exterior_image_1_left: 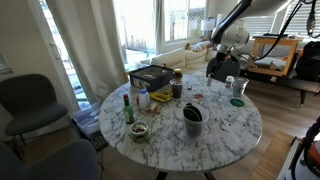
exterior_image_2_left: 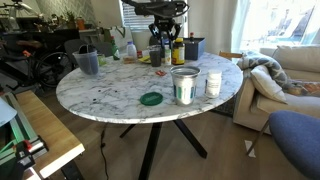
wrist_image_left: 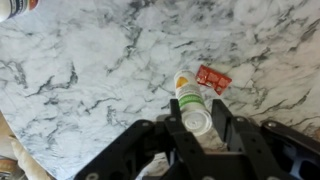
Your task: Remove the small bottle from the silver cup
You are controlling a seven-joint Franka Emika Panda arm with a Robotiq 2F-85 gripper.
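In the wrist view my gripper (wrist_image_left: 200, 118) is shut on the small bottle (wrist_image_left: 190, 100), which has a white cap and a green and orange label. It is held over the marble tabletop (wrist_image_left: 80, 80). The silver cup (exterior_image_1_left: 192, 120) stands near the table's edge, well away from the gripper (exterior_image_1_left: 222, 72). It also shows in an exterior view (exterior_image_2_left: 88, 62), far from the gripper (exterior_image_2_left: 161, 50). In both exterior views the bottle is small.
A small red packet (wrist_image_left: 213, 78) lies on the marble just beyond the bottle. A labelled tin (exterior_image_2_left: 184, 86), a white capped bottle (exterior_image_2_left: 212, 83) and a green lid (exterior_image_2_left: 151, 98) stand near one edge. Bottles and a dark box (exterior_image_1_left: 150, 76) crowd the far side.
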